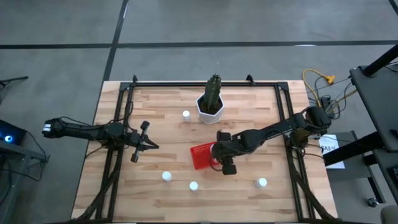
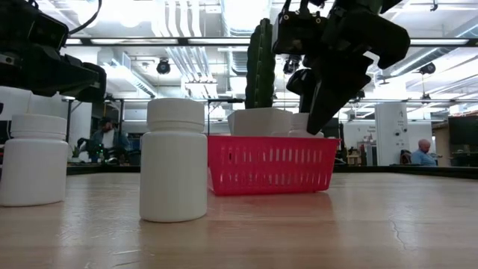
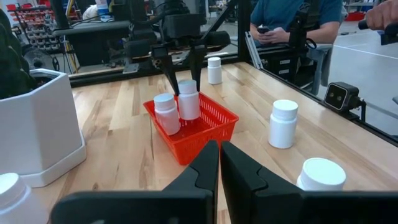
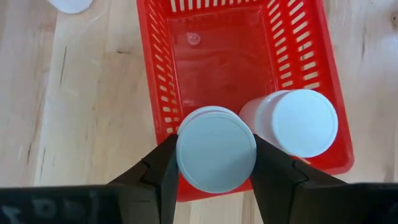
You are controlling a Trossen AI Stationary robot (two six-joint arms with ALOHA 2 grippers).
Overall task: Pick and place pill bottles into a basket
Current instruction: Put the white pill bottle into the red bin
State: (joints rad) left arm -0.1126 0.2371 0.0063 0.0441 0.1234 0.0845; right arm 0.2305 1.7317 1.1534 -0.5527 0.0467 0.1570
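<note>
The right gripper [image 4: 214,171] is squeezing a pill bottle [image 4: 216,150] by its white cap, one dark finger on each side. It holds the bottle over the right end of the red basket [image 4: 158,74], just above the basket floor. A second bottle [image 4: 297,122] already stands in the basket, right beside the held one and leaning a little. From the left wrist view you can see both of them in the basket [image 3: 214,115]: the held bottle [image 3: 188,102] is upright between the fingers and the other bottle [image 3: 166,113] tilts next to it.

From above, the basket [image 1: 200,155] sits near the middle of the table [image 1: 155,199], with the right gripper [image 1: 222,163] at its right edge. Four more bottles stand loose on the wood: one [image 1: 186,114] beside the white plant pot [image 1: 210,109] with the green cactus [image 1: 214,89], and three along the near side [image 1: 166,177] [image 1: 193,185] [image 1: 262,183].

The left gripper [image 1: 151,145] waits on the left side of the table, well apart from the basket. Its two fingers [image 3: 202,171] are pressed together with nothing between them.

Behind the table, a person in a blue top [image 3: 292,12] is sitting in the room.
</note>
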